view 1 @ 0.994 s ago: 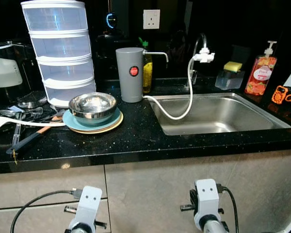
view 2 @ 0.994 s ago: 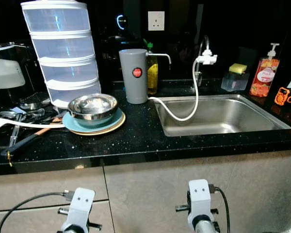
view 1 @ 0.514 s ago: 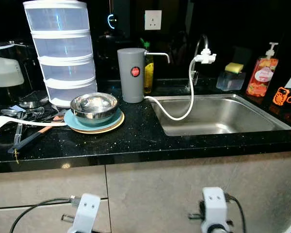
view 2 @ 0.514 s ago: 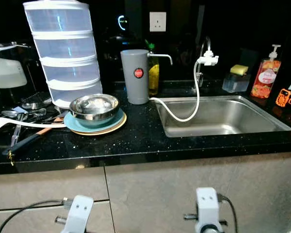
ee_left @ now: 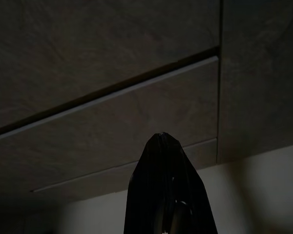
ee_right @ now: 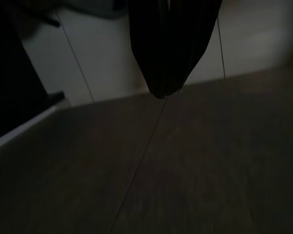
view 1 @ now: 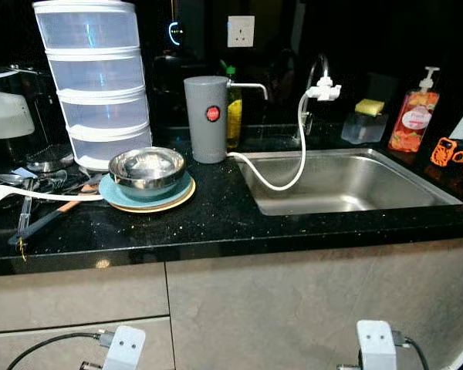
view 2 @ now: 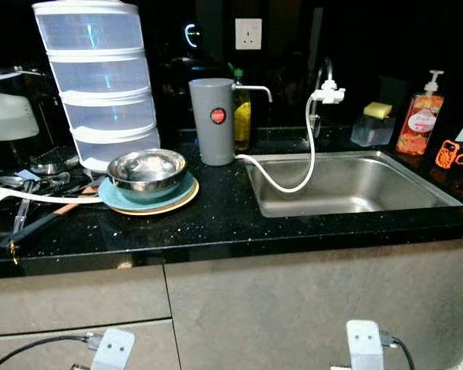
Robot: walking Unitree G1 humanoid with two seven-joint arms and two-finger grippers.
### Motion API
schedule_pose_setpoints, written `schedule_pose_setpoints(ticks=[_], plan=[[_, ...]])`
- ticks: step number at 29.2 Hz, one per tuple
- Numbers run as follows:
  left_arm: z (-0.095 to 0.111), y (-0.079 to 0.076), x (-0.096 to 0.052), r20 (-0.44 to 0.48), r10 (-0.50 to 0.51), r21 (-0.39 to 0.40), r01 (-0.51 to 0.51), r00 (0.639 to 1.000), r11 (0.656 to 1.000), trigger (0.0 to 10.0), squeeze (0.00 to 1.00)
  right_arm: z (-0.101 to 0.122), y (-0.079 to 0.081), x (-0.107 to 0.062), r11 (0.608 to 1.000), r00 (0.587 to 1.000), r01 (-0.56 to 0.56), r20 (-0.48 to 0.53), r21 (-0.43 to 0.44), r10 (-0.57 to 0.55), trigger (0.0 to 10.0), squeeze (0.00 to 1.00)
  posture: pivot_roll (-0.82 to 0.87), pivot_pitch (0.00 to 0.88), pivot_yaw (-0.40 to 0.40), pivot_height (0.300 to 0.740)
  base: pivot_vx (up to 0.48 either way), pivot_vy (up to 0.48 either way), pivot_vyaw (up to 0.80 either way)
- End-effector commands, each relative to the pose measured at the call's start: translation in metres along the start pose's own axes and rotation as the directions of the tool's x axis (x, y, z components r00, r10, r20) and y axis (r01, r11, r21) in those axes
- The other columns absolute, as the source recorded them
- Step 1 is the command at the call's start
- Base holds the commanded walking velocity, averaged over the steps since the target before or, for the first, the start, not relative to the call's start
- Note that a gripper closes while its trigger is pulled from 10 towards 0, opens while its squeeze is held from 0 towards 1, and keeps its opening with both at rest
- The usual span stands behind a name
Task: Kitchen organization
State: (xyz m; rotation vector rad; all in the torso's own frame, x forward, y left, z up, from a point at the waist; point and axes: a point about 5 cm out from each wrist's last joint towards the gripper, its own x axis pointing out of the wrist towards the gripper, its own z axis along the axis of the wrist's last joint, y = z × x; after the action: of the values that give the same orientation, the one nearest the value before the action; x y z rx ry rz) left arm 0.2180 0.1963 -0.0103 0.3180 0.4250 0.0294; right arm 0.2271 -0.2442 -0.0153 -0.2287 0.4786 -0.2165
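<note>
Black speckled tabletop (view 1: pixel 216 223) over grey cabinet fronts (view 1: pixel 293 308). At the far left lies a heap of utensils (view 1: pixel 31 189): spoons, a long white handle and a black-handled tool, all flat on the stone. Behind them stands a four-tier translucent container stack (view 1: pixel 92 81), upright. Just in front of it a steel bowl (view 1: pixel 147 167) sits on a teal plate (view 1: pixel 131 199), which rests on a cream plate (view 1: pixel 174 202) beneath. Right of the stack, a grey cylindrical dispenser (view 1: pixel 205 119) with a red button stands upright, a yellow bottle (view 1: pixel 234 116) close behind it. A white hose (view 1: pixel 289 173) runs from the dispenser's base, dips over the rim of the steel sink (view 1: pixel 440 196) and rises to the tap (view 1: pixel 320 81). Behind the sink: a clear holder with a yellow sponge (view 1: pixel 370 106), then an orange soap pump bottle (view 1: pixel 413 116). At the far right edge, an orange-and-black object (view 1: pixel 455 152), not identifiable.

Both arms hang low before the cabinets. Left hand (ee_left: pixel 161 139): fingers pressed together to a point, clenched on nothing, aimed at the drawer fronts. Right hand (ee_right: pixel 161 92): fingers likewise closed to a point, empty, over a dim floor.
</note>
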Motion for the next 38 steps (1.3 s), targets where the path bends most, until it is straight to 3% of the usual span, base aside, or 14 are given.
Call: schedule_pose_setpoints(ticks=[1, 6, 17, 21, 22, 23, 24, 26, 27, 28, 29, 34, 35, 38], plan=[[-0.013, 0.001, -0.004, -0.047, -0.021, 0.018, 0.022, 0.999, 1.000, 10.0, 0.00, -0.012, 0.005, -0.004, 0.997, 0.998, -0.058, -0.035, -0.041, 0.057, 10.0, 0.00, 0.06, 0.016, -0.034, 0.740, 0.000, 0.000, 0.00], [-0.025, -0.007, -0.011, -0.076, -0.065, 0.051, 0.069, 0.995, 0.996, 10.0, 0.00, -0.040, 0.014, -0.019, 0.985, 0.978, -0.166, -0.138, -0.055, 0.157, 10.0, 0.00, 0.06, 0.041, -0.039, 0.740, 0.000, 0.000, 0.00], [-0.020, -0.007, -0.012, -0.043, -0.064, 0.087, 0.068, 0.997, 0.994, 10.0, 0.00, -0.042, 0.026, -0.025, 0.961, 0.957, -0.270, -0.133, -0.065, 0.259, 10.0, 0.00, 0.07, 0.072, -0.043, 0.740, 0.000, 0.000, 0.00], [-0.004, -0.006, -0.013, 0.035, -0.040, 0.135, 0.035, 0.999, 0.990, 10.0, 0.00, -0.016, 0.032, -0.019, 0.967, 0.967, -0.254, -0.015, -0.003, 0.254, 10.0, 0.00, 0.08, 0.101, -0.045, 0.740, 0.000, 0.000, 0.00], [0.013, -0.006, -0.012, 0.112, -0.028, 0.156, 0.010, 0.993, 0.988, 10.0, 0.00, 0.008, 0.035, -0.012, 0.973, 0.974, -0.218, 0.079, 0.072, 0.213, 10.0, 0.00, 0.09, 0.099, -0.047, 0.740, 0.000, 0.000, 0.00], [0.013, -0.006, -0.012, 0.112, -0.028, 0.156, 0.010, 0.993, 0.988, 10.0, 0.00, 0.008, 0.035, -0.012, 0.973, 0.974, -0.218, 0.079, 0.072, 0.213, 10.0, 0.00, 0.09, 0.099, -0.047, 0.740, 0.000, 0.000, 0.00], [0.033, -0.008, -0.012, 0.197, -0.029, 0.172, -0.005, 0.980, 0.985, 10.0, 0.00, 0.034, 0.037, -0.007, 0.970, 0.969, -0.201, 0.170, 0.136, 0.177, 10.0, 0.00, 0.09, 0.097, -0.050, 0.740, 0.000, 0.000, 0.00], [0.033, -0.008, -0.012, 0.197, -0.029, 0.172, -0.005, 0.980, 0.985, 10.0, 0.00, 0.034, 0.037, -0.007, 0.970, 0.969, -0.201, 0.170, 0.136, 0.177, 10.0, 0.00, 0.09, 0.097, -0.050, 0.740, 0.000, 0.000, 0.00], [0.055, -0.012, -0.012, 0.293, -0.057, 0.200, -0.003, 0.954, 0.980, 10.0, 0.00, 0.062, 0.040, -0.004, 0.966, 0.956, -0.184, 0.263, 0.179, 0.133, 10.0, 0.00, 0.09, 0.093, -0.049, 0.740, 0.000, 0.000, 0.00], [0.055, -0.012, -0.012, 0.293, -0.057, 0.200, -0.003, 0.954, 0.980, 10.0, 0.00, 0.062, 0.040, -0.004, 0.966, 0.956, -0.184, 0.263, 0.179, 0.133, 10.0, 0.00, 0.09, 0.093, -0.049, 0.740, 0.000, 0.000, 0.00], [0.074, -0.018, -0.013, 0.367, -0.099, 0.222, 0.016, 0.925, 0.975, 10.0, 0.00, 0.084, 0.040, -0.003, 0.965, 0.938, -0.160, 0.336, 0.207, 0.084, 10.0, 0.00, 0.10, 0.084, -0.045, 0.740, 0.000, 0.000, 0.00], [0.074, -0.018, -0.013, 0.367, -0.099, 0.222, 0.016, 0.925, 0.975, 10.0, 0.00, 0.084, 0.040, -0.003, 0.965, 0.938, -0.160, 0.336, 0.207, 0.084, 10.0, 0.00, 0.10, 0.084, -0.045, 0.740, 0.000, 0.000, 0.00], [0.088, -0.023, -0.016, 0.424, -0.148, 0.257, 0.038, 0.894, 0.966, 10.0, 0.00, 0.100, 0.036, -0.002, 0.965, 0.922, -0.124, 0.386, 0.231, 0.026, 10.0, 0.00, 0.10, 0.078, -0.043, 0.740, 0.000, 0.000, 0.00], [0.088, -0.023, -0.016, 0.424, -0.148, 0.257, 0.038, 0.894, 0.966, 10.0, 0.00, 0.100, 0.036, -0.002, 0.965, 0.922, -0.124, 0.386, 0.231, 0.026, 10.0, 0.00, 0.10, 0.078, -0.043, 0.740, 0.000, 0.000, 0.00]])
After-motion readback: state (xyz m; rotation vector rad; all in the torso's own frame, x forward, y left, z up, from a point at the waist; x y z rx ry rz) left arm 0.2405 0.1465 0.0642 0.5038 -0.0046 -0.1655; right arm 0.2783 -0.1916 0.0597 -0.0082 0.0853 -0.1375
